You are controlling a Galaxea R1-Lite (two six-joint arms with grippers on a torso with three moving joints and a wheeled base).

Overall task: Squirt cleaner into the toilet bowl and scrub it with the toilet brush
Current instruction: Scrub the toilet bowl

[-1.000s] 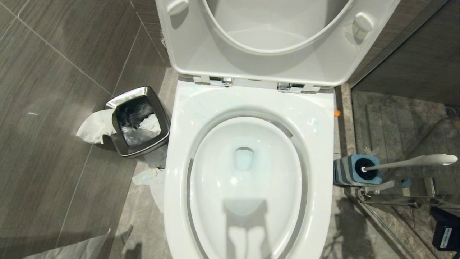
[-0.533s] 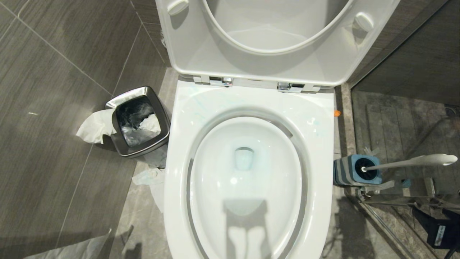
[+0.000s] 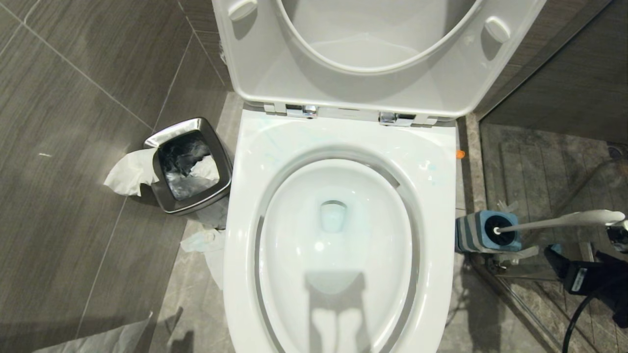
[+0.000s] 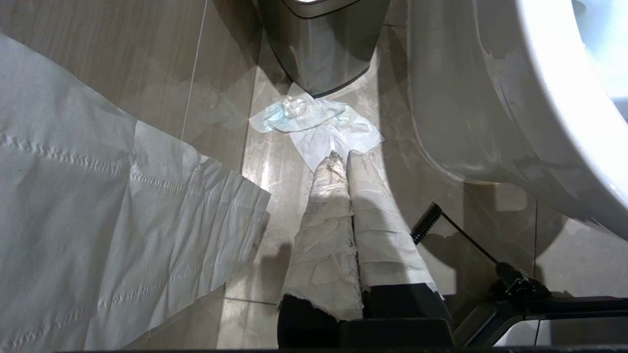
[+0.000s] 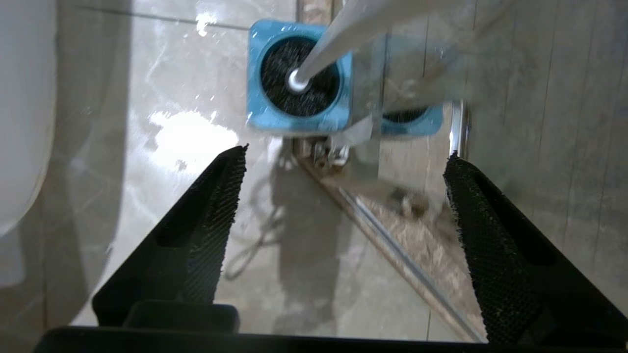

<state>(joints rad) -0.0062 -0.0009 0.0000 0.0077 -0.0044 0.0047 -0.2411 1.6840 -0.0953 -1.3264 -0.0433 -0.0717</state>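
The white toilet bowl (image 3: 338, 137) fills the middle of the head view, with its seat and lid raised. To its right the toilet brush (image 3: 554, 220) stands in a blue-and-grey striped holder (image 3: 471, 233), its white handle leaning right. My right gripper (image 3: 586, 247) is open beside and just below the handle's far end, touching nothing. In the right wrist view that gripper (image 5: 347, 152) has floor between its jaws; the black bristles (image 5: 279, 61) sit beyond. My left gripper (image 4: 342, 156) hangs shut over the floor left of the bowl. Blue-green cleaner is in view on the bowl.
A small steel bin (image 3: 216, 152) stands left of the bowl, with crumpled tissue (image 3: 130, 171) beside it and more tissue (image 3: 206, 240) on the floor. A large paper sheet (image 4: 98, 220) lies near my left gripper. A metal door track (image 5: 392, 235) runs behind the brush holder.
My right gripper has risen from the lower right corner of the head view up towards the brush handle. The brush, bowl and left arm have not moved.
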